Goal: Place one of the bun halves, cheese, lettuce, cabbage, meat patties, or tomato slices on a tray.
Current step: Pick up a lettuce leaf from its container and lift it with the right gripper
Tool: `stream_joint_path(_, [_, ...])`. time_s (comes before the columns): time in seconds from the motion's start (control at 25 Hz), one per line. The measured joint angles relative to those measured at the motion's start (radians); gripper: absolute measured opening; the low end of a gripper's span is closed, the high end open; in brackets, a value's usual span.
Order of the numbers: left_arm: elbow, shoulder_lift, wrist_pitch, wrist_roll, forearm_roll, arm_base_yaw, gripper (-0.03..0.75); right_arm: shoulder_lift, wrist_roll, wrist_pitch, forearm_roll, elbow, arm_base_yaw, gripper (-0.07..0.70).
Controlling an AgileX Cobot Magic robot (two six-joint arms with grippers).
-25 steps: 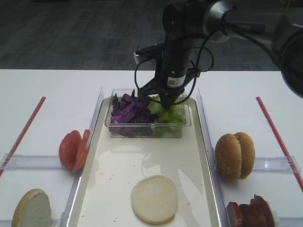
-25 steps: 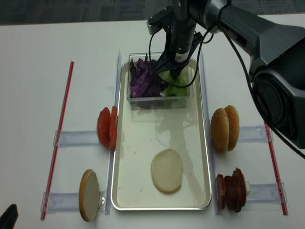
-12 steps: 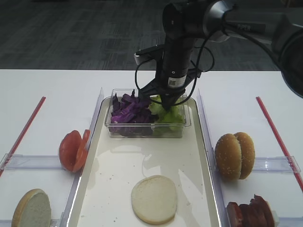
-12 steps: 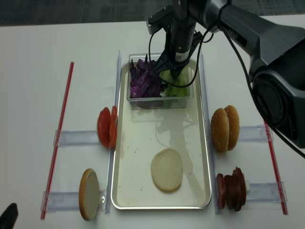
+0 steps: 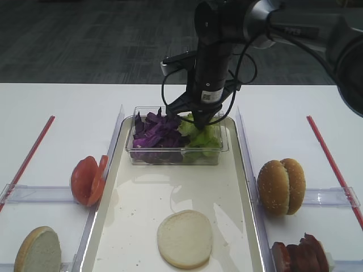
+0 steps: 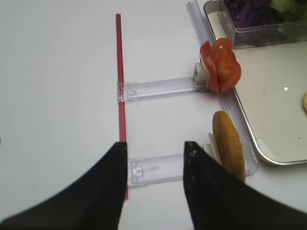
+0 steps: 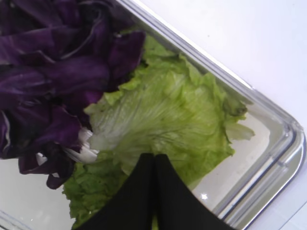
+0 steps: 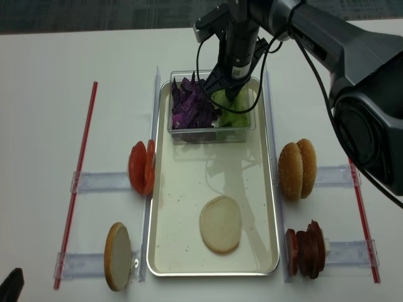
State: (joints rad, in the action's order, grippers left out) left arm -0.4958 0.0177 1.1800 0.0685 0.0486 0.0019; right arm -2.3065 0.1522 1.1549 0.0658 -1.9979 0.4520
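I have the right gripper (image 5: 199, 121) hanging tips-down over the clear tub (image 5: 177, 148) at the far end of the tray (image 8: 164, 251). In the right wrist view its two black fingers (image 7: 144, 191) are pressed flat together, clenched on a fold of the lettuce (image 7: 168, 115). The leaf spreads out ahead of the fingertips, ruffled, with its long axis running diagonally from lower left to upper right of that view, its pale rib end pointing left towards the cabbage (image 7: 53, 72). The cabbage heap lies just to the gripper's left, touching the lettuce. The tub's rounded corner sits beyond the leaf on the gripper's right.

Nearer to me than the gripper, a pale bun half (image 5: 184, 238) lies flat, cut face up, on the tray floor. Well to the gripper's right, two seeded bun halves (image 5: 281, 186) stand on edge, and the meat patties (image 5: 300, 254) stand in a row nearer to me. To its left are the tomato slices (image 5: 88, 179), upright.

The left gripper (image 6: 156, 165) is well apart from all that, released, jaws spread above the bare table.
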Motion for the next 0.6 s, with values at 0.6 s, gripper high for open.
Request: stream_joint_path(0.6, [0.000,0.000,0.000,0.000,0.000,0.000,0.271,0.029,0.000,0.043,-0.004,-0.052,0.000,0.029])
